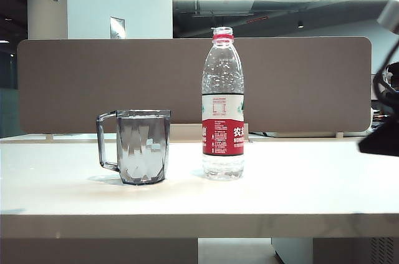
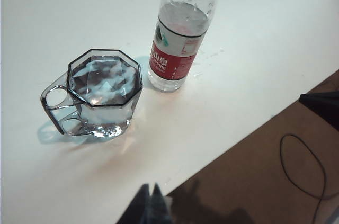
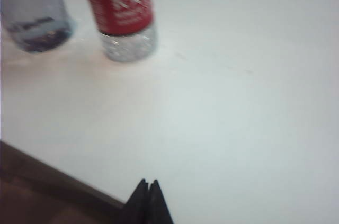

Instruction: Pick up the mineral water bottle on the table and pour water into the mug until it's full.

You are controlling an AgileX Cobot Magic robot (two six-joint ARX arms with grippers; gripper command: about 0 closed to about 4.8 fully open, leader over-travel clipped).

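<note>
The mineral water bottle (image 1: 222,108) stands upright and uncapped mid-table, with its red-and-white label facing front. The smoky-grey faceted mug (image 1: 142,146) stands just left of it, handle pointing left. No gripper holds either one. My left gripper (image 2: 149,189) is shut and empty, hovering over the table's near edge, well short of the mug (image 2: 103,94) and the bottle (image 2: 177,38). My right gripper (image 3: 148,184) is also shut and empty, near the table edge and far from the bottle (image 3: 124,17) and the mug (image 3: 32,17). The water level in the mug is unclear.
The cream-white table (image 1: 299,183) is backed by a brown-grey divider panel (image 1: 299,83). A dark part of the right arm (image 1: 381,139) shows at the exterior view's right edge. A thin cable (image 2: 302,166) lies on the brown floor beside the table.
</note>
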